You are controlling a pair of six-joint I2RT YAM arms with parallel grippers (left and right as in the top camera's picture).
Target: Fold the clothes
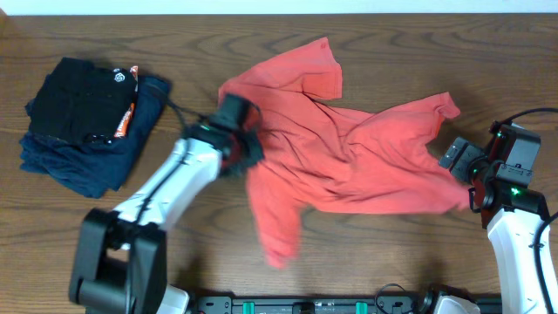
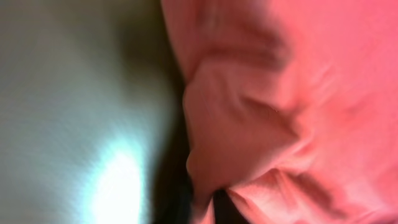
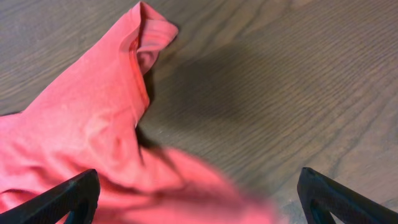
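The coral-red T-shirt [image 1: 349,148] lies crumpled and spread across the middle of the wooden table, one sleeve toward the back and one toward the right; no print shows. My left gripper [image 1: 244,148] is raised over the shirt's left part. In the blurred left wrist view the fabric [image 2: 280,93] bunches into the jaws [image 2: 211,208], which look shut on it. My right gripper [image 1: 459,161] is at the shirt's right edge. In the right wrist view its fingers [image 3: 198,186] are wide apart, with a blurred fold of the shirt [image 3: 81,143] between them.
A pile of folded black and navy-blue garments [image 1: 87,122] sits at the far left. Bare wooden table [image 1: 392,52] lies behind and to the right of the shirt. A black rail [image 1: 305,305] runs along the front edge.
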